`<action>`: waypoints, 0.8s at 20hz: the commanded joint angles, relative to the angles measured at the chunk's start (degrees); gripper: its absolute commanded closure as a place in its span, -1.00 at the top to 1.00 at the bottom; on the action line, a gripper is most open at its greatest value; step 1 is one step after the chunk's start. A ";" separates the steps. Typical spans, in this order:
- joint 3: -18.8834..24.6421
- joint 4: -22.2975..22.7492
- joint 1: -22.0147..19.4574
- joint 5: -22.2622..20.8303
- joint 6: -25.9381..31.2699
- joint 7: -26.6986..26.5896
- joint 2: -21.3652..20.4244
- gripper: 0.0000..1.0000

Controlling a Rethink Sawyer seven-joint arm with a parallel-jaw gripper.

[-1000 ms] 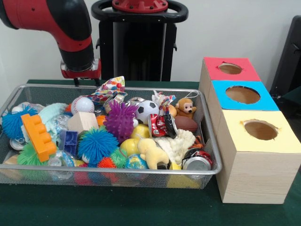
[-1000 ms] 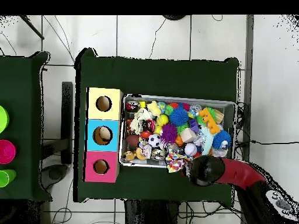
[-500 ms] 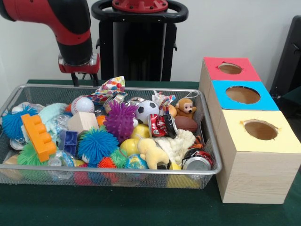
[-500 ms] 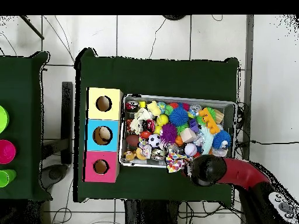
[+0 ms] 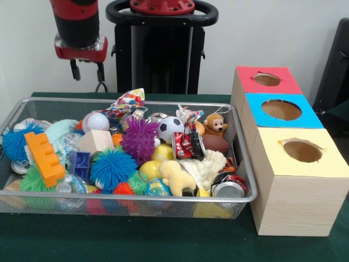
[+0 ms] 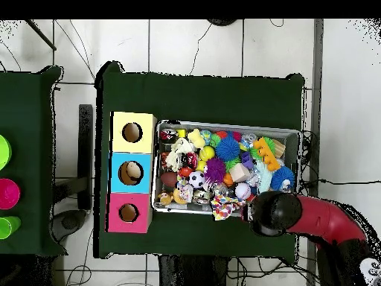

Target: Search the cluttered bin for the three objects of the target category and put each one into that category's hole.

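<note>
Arm [image 5: 76, 22]: glossy red shell, black band at wrist, red flange below. Gripper [image 5: 87, 71]: two short dark fingers. Pedestal [image 5: 161, 49] black, red cap.

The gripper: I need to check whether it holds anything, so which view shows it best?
The front view. There the gripper hangs above the bin's far left corner, its two fingers apart with nothing between them. In the overhead view the arm's red and black body covers it, so the fingers cannot be seen.
</note>
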 commanded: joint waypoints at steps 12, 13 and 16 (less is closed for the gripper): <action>6.42 -10.76 0.52 2.54 1.96 -3.70 7.86 1.00; 6.67 -11.83 0.46 2.20 1.53 -4.18 8.87 1.00; 7.35 -14.70 0.46 1.29 0.85 -5.51 11.66 1.00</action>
